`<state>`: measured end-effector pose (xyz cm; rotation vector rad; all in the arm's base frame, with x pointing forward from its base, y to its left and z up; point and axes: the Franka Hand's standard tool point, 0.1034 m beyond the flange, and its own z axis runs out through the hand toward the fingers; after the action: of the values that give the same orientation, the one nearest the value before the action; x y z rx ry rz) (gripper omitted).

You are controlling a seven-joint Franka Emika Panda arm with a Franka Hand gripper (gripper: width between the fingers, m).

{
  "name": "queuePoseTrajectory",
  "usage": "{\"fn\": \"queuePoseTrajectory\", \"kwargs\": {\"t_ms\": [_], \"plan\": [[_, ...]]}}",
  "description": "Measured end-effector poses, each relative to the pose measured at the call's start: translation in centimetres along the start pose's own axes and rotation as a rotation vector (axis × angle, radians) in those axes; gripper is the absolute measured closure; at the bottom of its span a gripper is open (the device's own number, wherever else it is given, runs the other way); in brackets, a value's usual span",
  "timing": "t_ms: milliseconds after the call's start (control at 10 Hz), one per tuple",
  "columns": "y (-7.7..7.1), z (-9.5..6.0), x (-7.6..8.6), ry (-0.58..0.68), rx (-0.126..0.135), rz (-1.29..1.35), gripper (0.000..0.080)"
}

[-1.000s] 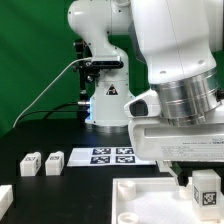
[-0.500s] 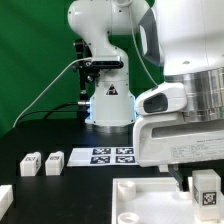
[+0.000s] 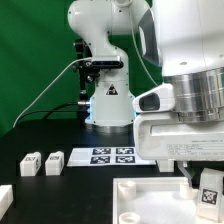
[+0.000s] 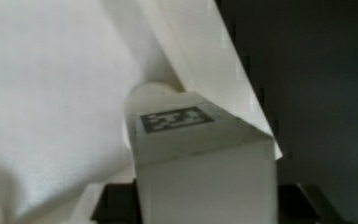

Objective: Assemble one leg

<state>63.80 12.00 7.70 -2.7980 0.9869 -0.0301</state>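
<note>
My gripper (image 3: 206, 188) hangs at the exterior view's lower right, shut on a white leg (image 3: 209, 190) with a black-and-white tag. It holds the leg over the white rimmed panel (image 3: 140, 200). In the wrist view the held leg (image 4: 197, 160) fills the middle between the dark fingers (image 4: 115, 200), its tagged end pressed against the panel's raised rim (image 4: 202, 50). Two more legs (image 3: 29, 162) (image 3: 54, 160) lie on the black table at the exterior view's left.
The marker board (image 3: 108, 154) lies flat in front of the robot base (image 3: 108, 100). Another white part (image 3: 5, 200) shows at the lower left edge. A green backdrop stands behind.
The gripper and the held leg have shifted slightly to the exterior view's right. The loose legs have not moved.
</note>
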Motion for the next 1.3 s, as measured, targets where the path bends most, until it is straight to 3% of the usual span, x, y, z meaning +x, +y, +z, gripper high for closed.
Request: {"fn": "queuePoseTrajectory", "kwargs": {"t_ms": [400,600,800,900,1000,1100,1200,1300], "plan": [[1.2,0.2,0.9,-0.061,0.091,0.607,0.0478],[1.3,0.3,0.6,-0.083,0.100,0.827,0.0478],[1.3,0.3,0.6,-0.083,0.100,0.802,0.0479],[1.3,0.4,0.5,-0.083,0.099,0.798,0.0410],[1.3,0.4,0.4,-0.076,0.094,0.633,0.0410],[1.2,0.4,0.3,-0.055,0.088,0.417,0.0247],[1.2,0.4,0.3,-0.042,0.083,0.251,0.0171],[1.1,0.4,0.2,-0.031,0.073,0.112,0.0171]]}}
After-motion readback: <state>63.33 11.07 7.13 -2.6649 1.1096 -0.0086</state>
